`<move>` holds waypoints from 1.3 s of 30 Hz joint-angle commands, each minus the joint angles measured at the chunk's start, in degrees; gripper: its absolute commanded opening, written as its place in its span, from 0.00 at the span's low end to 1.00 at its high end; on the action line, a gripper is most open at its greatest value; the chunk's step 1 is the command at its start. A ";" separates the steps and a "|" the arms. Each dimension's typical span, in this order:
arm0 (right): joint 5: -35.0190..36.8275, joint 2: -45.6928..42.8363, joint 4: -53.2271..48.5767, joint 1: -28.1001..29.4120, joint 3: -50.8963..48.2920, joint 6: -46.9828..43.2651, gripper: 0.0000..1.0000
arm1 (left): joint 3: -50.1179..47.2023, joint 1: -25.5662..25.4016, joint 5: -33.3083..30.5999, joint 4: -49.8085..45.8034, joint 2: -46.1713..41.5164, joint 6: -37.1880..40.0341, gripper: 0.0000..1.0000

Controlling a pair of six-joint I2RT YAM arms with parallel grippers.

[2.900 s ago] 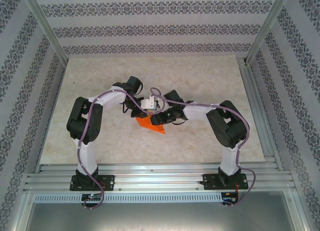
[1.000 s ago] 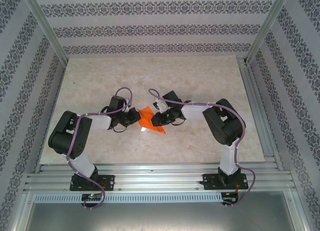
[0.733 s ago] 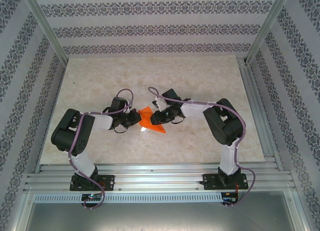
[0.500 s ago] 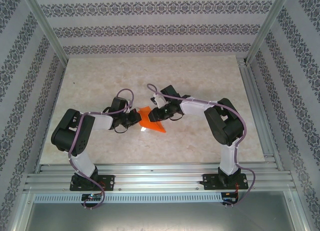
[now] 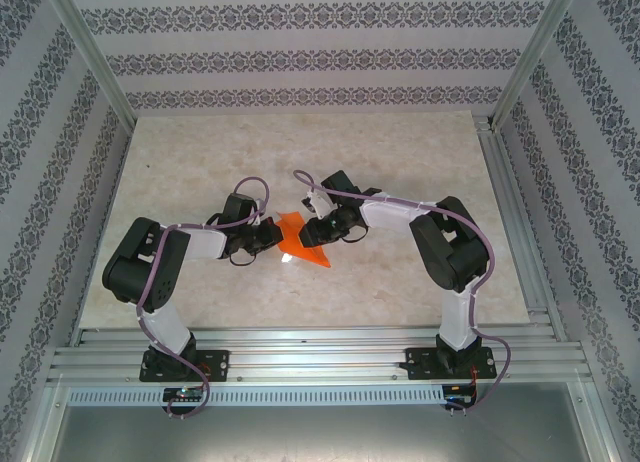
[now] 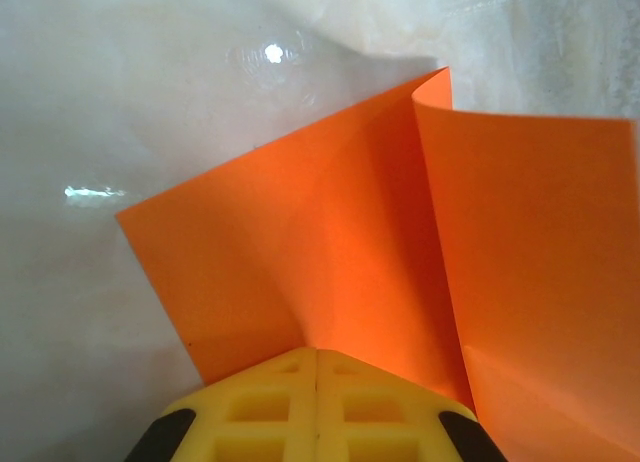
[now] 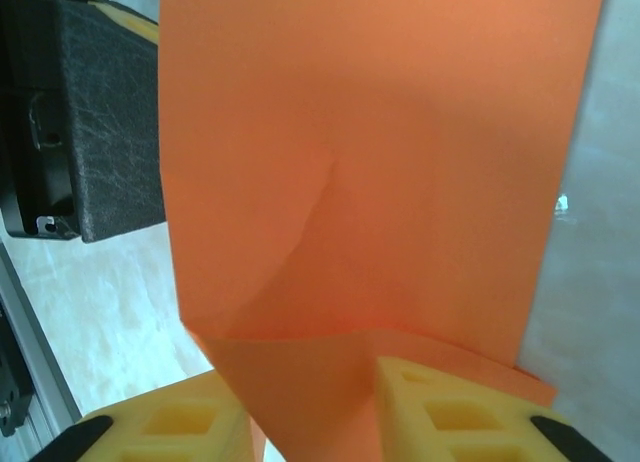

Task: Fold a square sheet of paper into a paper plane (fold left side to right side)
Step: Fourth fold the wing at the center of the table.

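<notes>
Pale marbled counter (image 5: 400,162), boxed in by patterned wall panels and aluminium posts. Near its middle, a shade toward the near edge: the square sheet of paper (image 5: 300,246), bright orange, already creased, lying partly flat with one flap lifted. On the sheet's left side, the left hand (image 6: 316,360): clenched, yellow fingertips pressed together right at the near end of a crease running away to the far corner. Impossible to say from the wrist view whether pinching the paper's edge or merely bearing down on it. On the right side, the right hand (image 7: 310,407): parted, the raised flap passing loosely between its fingers (image 7: 450,407), bowed and faintly dimpled rather than taut, so not judged a firm grip. Judged as mid-fold, left side over to right, crease not yet flattened. Plenty to go wrong from here. With so slack a hold, easy for the flap to slip out and spring open. Closing on a bowed flap: likely a stray wrinkle or a second, crooked crease. Pulling across faster than the left hand can anchor: whole sheet dragged along the counter, edges landing out of line, a lopsided plane later. Too hard a tug against that anchor: a tear at the crease.
</notes>
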 commanded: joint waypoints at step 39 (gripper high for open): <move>-4.96 2.66 -6.78 -5.01 5.84 -7.07 0.30 | 0.50 -0.59 -3.65 -4.91 0.63 3.23 0.00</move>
